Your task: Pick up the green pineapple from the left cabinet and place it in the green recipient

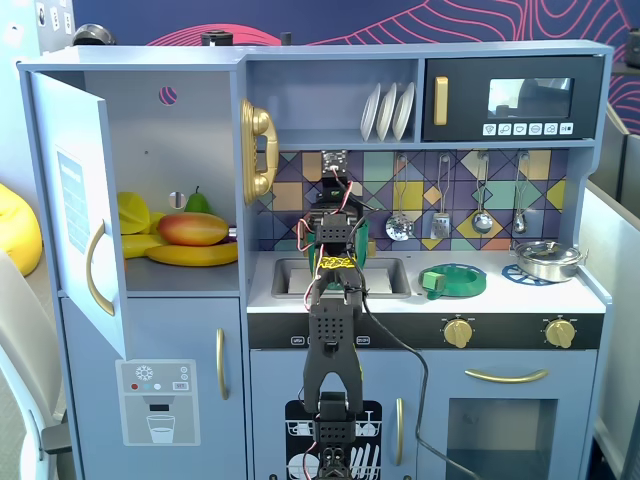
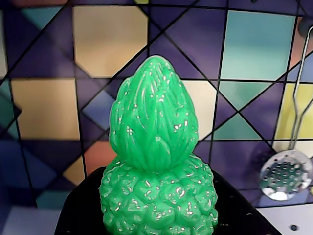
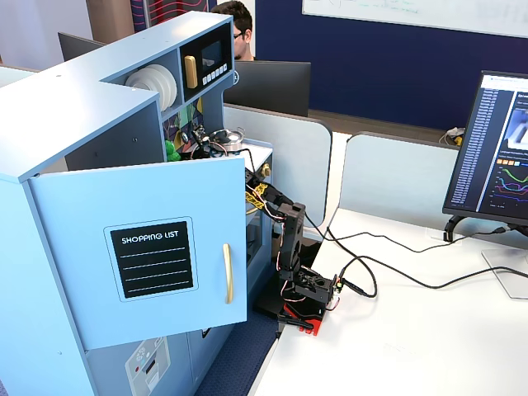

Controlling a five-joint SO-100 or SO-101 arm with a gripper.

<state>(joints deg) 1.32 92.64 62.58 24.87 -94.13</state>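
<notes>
- My gripper [image 1: 338,170] was clamped on the green pineapple [image 2: 156,166], leafy top up, so it wouldn't slip.
- I held it over the sink [image 1: 340,275]; the left cabinet [image 1: 150,180] sat at 9 o'clock, door open.
- Could spot the green recipient.

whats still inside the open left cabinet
In the cabinet: a red-orange mango, bananas, a yellow fruit and a pear's tip behind them. The door hides the left edge. The pineapple is in the claw.
</notes>
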